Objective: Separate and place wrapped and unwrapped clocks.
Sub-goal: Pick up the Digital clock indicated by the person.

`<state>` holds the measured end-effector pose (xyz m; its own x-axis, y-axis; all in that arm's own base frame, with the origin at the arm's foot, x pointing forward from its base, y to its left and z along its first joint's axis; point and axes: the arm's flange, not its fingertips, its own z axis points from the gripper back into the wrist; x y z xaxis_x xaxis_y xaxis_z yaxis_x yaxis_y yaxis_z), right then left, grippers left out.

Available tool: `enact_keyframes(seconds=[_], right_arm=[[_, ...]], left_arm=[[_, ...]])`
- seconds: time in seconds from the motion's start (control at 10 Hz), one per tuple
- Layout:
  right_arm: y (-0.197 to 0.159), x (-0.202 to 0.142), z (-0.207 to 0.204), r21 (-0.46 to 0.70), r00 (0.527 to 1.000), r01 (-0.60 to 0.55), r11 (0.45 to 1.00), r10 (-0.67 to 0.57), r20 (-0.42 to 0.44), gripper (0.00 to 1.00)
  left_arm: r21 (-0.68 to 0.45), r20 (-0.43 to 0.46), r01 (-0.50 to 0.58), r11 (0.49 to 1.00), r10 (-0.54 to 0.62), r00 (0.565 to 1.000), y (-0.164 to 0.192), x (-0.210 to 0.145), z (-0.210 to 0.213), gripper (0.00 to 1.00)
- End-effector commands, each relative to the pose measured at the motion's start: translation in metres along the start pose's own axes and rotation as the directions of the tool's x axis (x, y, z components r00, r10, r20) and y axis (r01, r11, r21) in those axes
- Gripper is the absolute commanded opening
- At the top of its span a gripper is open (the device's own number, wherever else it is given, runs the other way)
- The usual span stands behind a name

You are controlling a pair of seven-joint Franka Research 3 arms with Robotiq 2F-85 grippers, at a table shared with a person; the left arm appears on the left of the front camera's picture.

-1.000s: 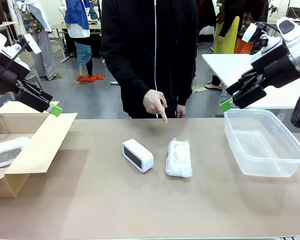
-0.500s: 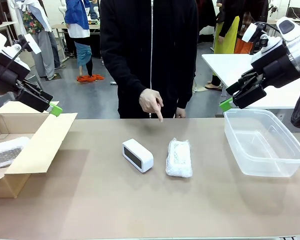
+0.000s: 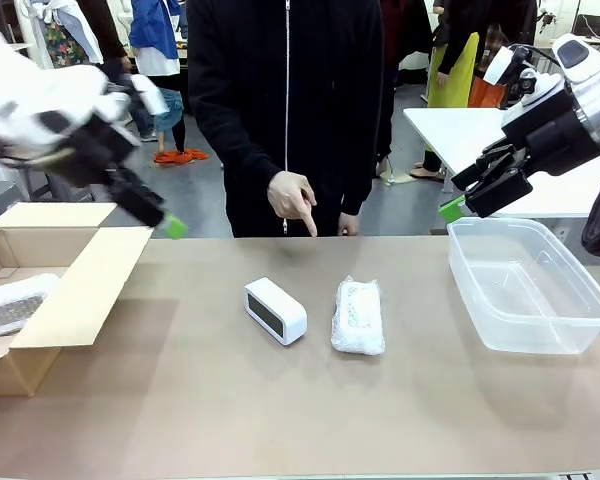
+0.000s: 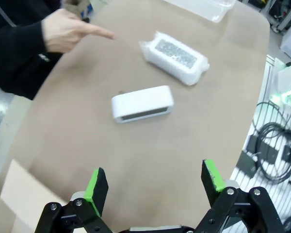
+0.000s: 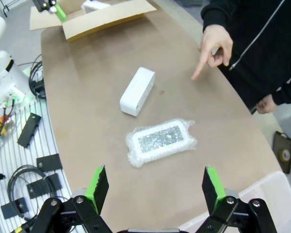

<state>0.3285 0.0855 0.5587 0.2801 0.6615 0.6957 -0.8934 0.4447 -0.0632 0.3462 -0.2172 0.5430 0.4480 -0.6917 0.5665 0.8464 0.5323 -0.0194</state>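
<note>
L gripper (image 4: 155, 183) is wide open & empty. It hangs in the air over the far left part of the tabletop (image 3: 180, 400), by the far corner of the cardboard box (image 3: 80, 290) flap, and looks motion-blurred in the front view. R gripper (image 5: 155, 187) has its jaws spread wide too, holding nothing. It's up above the far right corner of the tabletop, just by the far left corner of the clear plastic tub (image 3: 528, 290).

The bare white clock (image 3: 275, 311) w/ dark face lies near the middle of the tabletop, a bit left of centre, set at an angle. One wrapped clock (image 3: 358, 316) in bubble wrap lies just to its right, near but not touching. A 2nd wrapped clock (image 3: 10, 303) lies inside the box at the left edge. The tub stands at the right edge.

A person stands at the far edge. One hand (image 3: 292, 197) points its index finger down toward the tabletop near that edge, behind the two middle clocks & touching neither.
</note>
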Motion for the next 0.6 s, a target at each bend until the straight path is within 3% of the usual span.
enact_keyframes(seconds=[0.0, 0.1, 0.2, 0.3, 0.5], right_arm=[[0.000, -0.001, -0.002, 0.020, 1.000, 0.002, 1.000, -0.002, 0.018, 1.00], [0.000, -0.001, -0.002, 0.020, 1.000, 0.002, 1.000, -0.002, 0.018, 1.00], [0.000, -0.001, -0.002, 0.020, 1.000, 0.002, 1.000, -0.002, 0.018, 1.00], [0.000, -0.001, -0.002, 0.020, 1.000, 0.002, 1.000, -0.002, 0.018, 1.00], [0.000, -0.001, -0.002, 0.020, 1.000, 0.002, 1.000, -0.002, 0.018, 1.00]], left_arm=[[0.031, -0.106, -0.164, 0.986, 0.166, 0.980, -0.015, 0.056, -0.046, 1.00], [0.048, -0.162, -0.228, 0.973, 0.232, 0.959, -0.034, 0.073, -0.077, 1.00], [0.057, -0.152, -0.305, 0.951, 0.310, 0.938, -0.052, 0.089, -0.105, 1.00], [0.106, -0.169, -0.315, 0.943, 0.329, 0.929, -0.071, 0.099, -0.140, 1.00], [0.098, -0.146, -0.342, 0.935, 0.353, 0.924, -0.087, 0.106, -0.194, 1.00]])
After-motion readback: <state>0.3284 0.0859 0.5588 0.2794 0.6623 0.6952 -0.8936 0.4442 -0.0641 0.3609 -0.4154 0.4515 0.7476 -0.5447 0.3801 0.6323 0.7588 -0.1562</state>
